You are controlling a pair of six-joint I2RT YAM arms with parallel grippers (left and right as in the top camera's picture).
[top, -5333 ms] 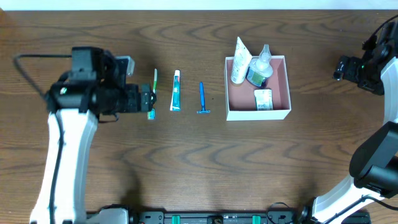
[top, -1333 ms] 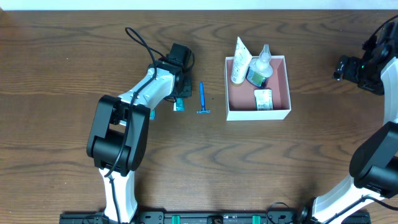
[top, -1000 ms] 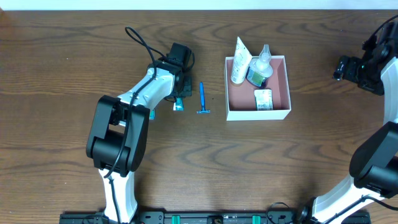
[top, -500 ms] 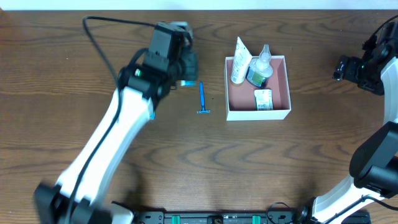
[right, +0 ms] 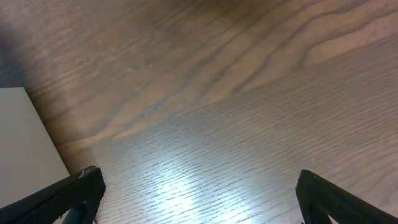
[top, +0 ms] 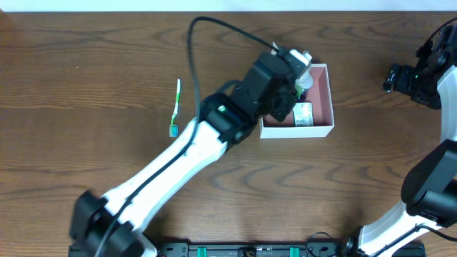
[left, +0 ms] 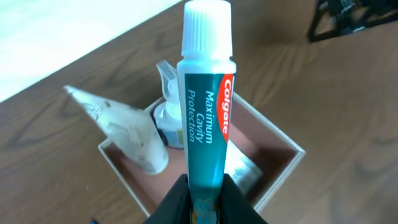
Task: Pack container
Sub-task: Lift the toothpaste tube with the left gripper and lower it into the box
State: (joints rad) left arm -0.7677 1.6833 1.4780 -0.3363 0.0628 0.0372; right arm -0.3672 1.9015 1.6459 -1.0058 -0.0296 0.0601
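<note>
A teal toothpaste tube [left: 205, 106] with a white cap stands up between the black fingers of my left gripper [left: 205, 188], which is shut on its lower end. The tube hangs above the container [left: 281, 175], a shallow white-walled box with a pink inside. In the overhead view the left gripper [top: 287, 80] is over the left part of the container [top: 314, 130]. Inside lie a white tube [left: 124, 134], a clear bottle [left: 166, 121] and a small packet [left: 241, 171]. My right gripper [right: 202, 205] is open over bare wood, far right of the box [top: 398, 77].
A green toothbrush [top: 175, 107] lies on the table left of the outstretched left arm [top: 193, 146]. That arm crosses the table diagonally from the lower left and hides what lies beneath it. A pale flat surface [right: 25, 143] shows at the left of the right wrist view.
The left arm has lifted the toothpaste from its spot on the table and swung right until it hangs over the container. The right arm has not moved.
</note>
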